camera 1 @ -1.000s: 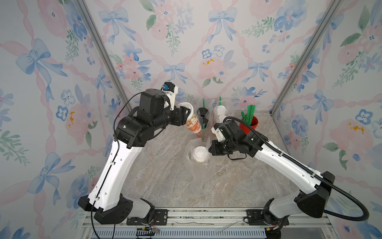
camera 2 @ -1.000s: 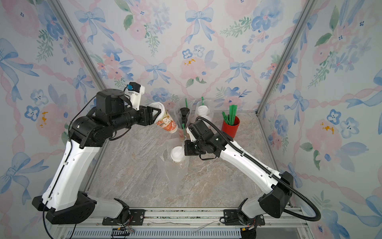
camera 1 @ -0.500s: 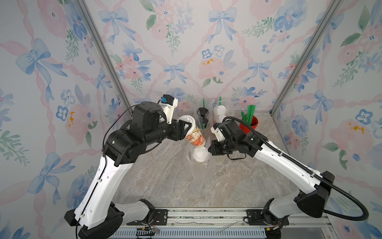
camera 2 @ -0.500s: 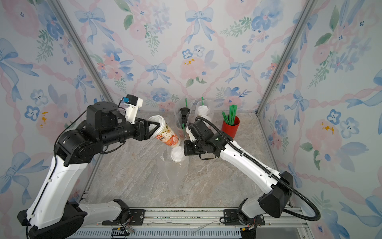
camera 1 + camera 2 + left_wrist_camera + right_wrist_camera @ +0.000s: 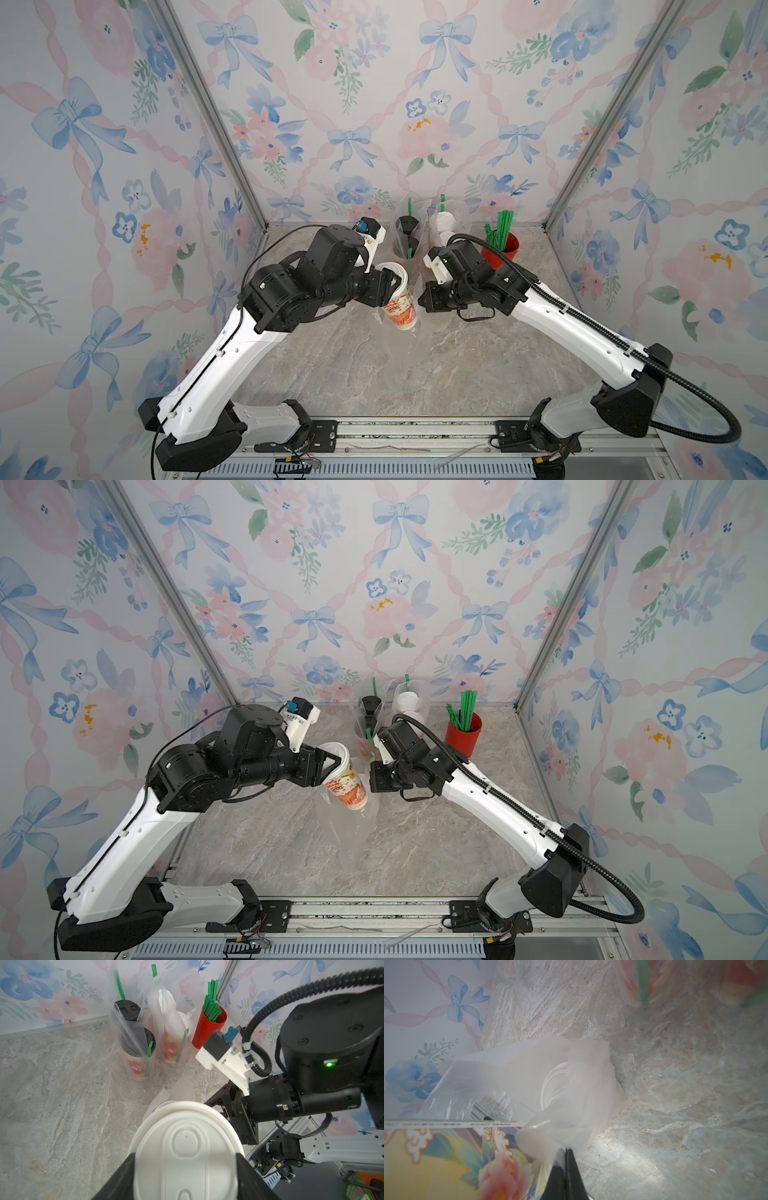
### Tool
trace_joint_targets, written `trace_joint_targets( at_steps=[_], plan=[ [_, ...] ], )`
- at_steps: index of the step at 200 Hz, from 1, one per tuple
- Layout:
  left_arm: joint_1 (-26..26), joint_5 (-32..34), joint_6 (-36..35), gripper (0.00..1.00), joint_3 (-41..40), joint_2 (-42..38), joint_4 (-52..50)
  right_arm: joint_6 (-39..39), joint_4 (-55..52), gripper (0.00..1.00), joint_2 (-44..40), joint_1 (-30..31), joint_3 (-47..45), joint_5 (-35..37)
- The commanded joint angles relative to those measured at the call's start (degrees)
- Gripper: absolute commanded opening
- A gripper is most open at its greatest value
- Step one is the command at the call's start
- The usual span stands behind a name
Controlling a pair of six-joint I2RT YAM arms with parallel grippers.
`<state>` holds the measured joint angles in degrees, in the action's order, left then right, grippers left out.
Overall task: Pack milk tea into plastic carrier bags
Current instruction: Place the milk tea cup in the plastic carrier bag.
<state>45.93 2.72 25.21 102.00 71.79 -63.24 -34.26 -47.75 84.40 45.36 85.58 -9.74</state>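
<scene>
Centrally, left gripper (image 5: 392, 277) holds cup (image 5: 401, 311) tilted; right gripper (image 5: 565, 1152) pinches bag (image 5: 550, 1084) edge.

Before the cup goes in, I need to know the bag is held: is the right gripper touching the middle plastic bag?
Touching. The right wrist view shows the right gripper shut, with a fold of the middle plastic bag pinched between its jaws.

Entry: white-lidded cup (image 5: 349, 789), tilted, clamped in my left gripper (image 5: 333, 766), left of the red straw cup (image 5: 462, 735); between them my right gripper (image 5: 371, 777), pinching clear bag (image 5: 353, 837).
</scene>
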Motion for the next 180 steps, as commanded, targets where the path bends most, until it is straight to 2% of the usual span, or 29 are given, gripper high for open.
trace_joint_targets(
  at_steps=[1,114,180],
  plan=[
    [0.71,3.34,1.58,0.32,-1.15,-1.03,-1.16,0.44,-0.68,0.06,0.12,-0.08,1.34,-0.40],
    [8.59,2.64,5.17,0.31,-6.80,0.17,-0.87,0.25,-0.59,0.06,0.68,-0.07,2.24,-0.18],
    [11.84,5.16,7.24,0.30,-11.00,1.14,-0.82,-0.18,-0.24,0.05,0.85,0.08,3.42,-0.54]
  ],
)
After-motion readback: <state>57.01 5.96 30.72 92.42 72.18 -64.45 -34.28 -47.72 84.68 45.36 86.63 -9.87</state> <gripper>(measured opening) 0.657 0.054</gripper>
